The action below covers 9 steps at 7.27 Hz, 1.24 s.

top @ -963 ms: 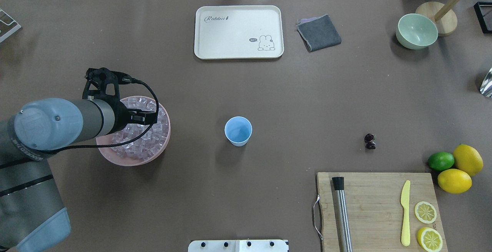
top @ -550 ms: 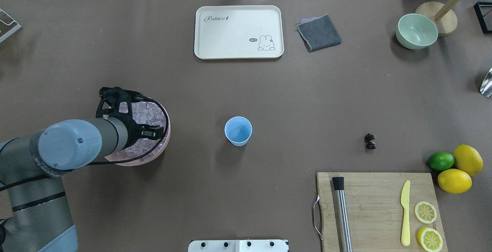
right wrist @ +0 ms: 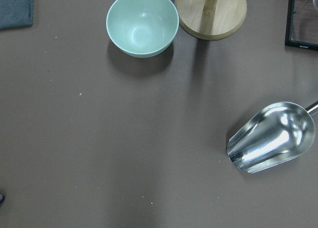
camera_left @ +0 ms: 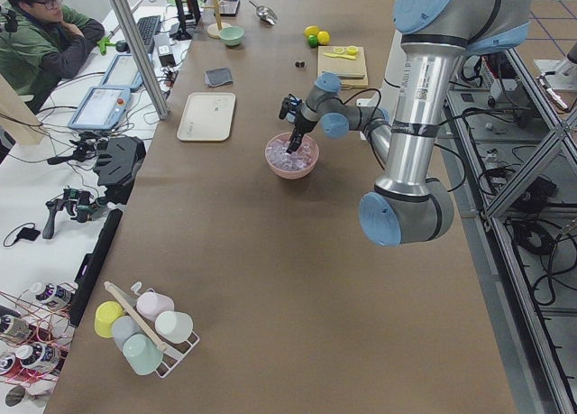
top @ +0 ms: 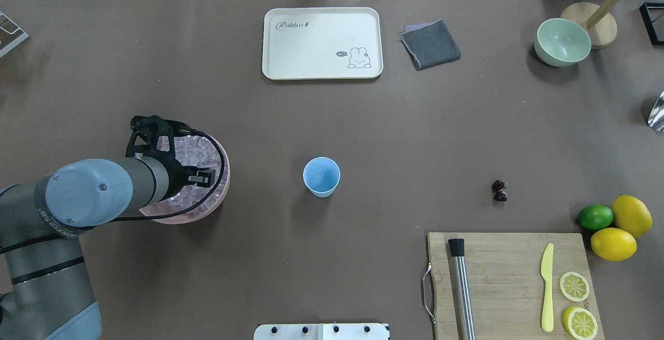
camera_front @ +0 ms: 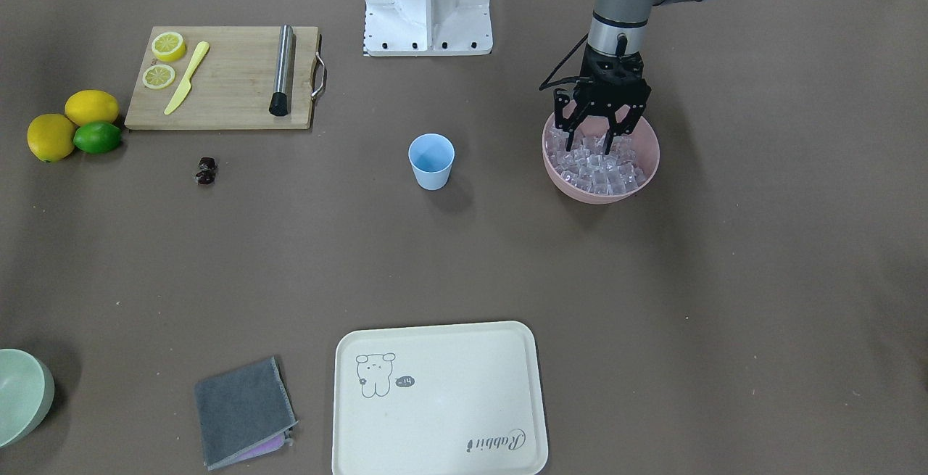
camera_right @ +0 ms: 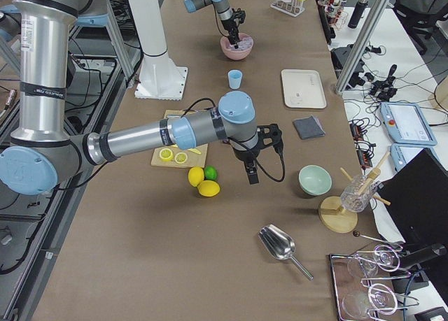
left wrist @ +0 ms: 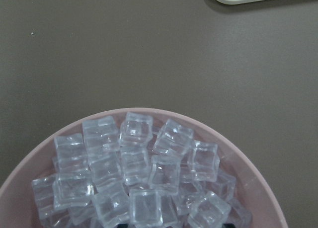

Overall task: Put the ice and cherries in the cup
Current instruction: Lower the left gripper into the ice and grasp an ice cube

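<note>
My left gripper [camera_front: 594,143] is open, its fingers spread just above the ice [camera_front: 599,164], a heap of clear cubes in the pink bowl [camera_front: 603,196]. In the overhead view the gripper [top: 158,132] hangs over the middle of the bowl [top: 224,184]. The left wrist view looks down on the ice [left wrist: 139,173]. The light-blue cup [top: 321,176] stands upright mid-table, to the bowl's right, with no ice showing in it. The dark cherries [top: 499,190] lie on the table further right. My right gripper [camera_right: 250,175] shows only in the exterior right view; I cannot tell its state.
A cream tray [top: 322,43], a grey cloth [top: 430,44] and a pale green bowl [top: 562,42] sit at the far side. A cutting board [top: 498,277] holds a metal rod, a yellow knife and lemon slices. Two lemons and a lime [top: 595,217] lie beside it. A metal scoop [right wrist: 272,137] lies at the right end.
My left gripper, already over the bowl, has come down a little towards the ice. It has hardly moved in the last half second.
</note>
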Motion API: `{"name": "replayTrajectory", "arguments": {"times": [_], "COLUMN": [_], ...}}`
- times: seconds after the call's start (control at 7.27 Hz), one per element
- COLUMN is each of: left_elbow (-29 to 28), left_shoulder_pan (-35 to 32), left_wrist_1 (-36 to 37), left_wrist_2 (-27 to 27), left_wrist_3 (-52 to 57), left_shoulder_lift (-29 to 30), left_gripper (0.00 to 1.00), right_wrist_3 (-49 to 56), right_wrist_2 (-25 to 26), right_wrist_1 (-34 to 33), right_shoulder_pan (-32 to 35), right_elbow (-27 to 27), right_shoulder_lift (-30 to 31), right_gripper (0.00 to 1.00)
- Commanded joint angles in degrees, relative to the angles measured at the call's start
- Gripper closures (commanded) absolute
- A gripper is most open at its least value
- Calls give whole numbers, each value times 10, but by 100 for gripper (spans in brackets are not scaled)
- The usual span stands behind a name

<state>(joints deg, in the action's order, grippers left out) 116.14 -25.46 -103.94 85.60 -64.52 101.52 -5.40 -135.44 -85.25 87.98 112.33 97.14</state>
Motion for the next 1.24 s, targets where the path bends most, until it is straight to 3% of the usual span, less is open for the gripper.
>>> {"name": "replayTrajectory", "arguments": {"times": [0.0, 0.14, 0.69, 1.1], "left_elbow": [-3, -5, -14, -13], "left_shoulder_pan": [-1, -1, -7, -35], "left_wrist_1": [-3, -3, -6, -6], "left_wrist_2": [0, 0, 22, 55], "left_wrist_3": [50, 55, 60, 63], "left_shoulder_lift": [-2, -1, 3, 4], "left_gripper": [33, 33, 49, 53], "right_wrist_3": [0, 0, 0, 0], "right_wrist_2": [0, 0, -1, -1], "right_wrist_1": [0, 1, 7, 7], "right_shoulder_pan": [0, 0, 0, 0], "right_elbow": [0, 0, -1, -1], "right_shoulder_lift": [1, 1, 2, 2], "right_gripper": [0, 0, 0, 0]}}
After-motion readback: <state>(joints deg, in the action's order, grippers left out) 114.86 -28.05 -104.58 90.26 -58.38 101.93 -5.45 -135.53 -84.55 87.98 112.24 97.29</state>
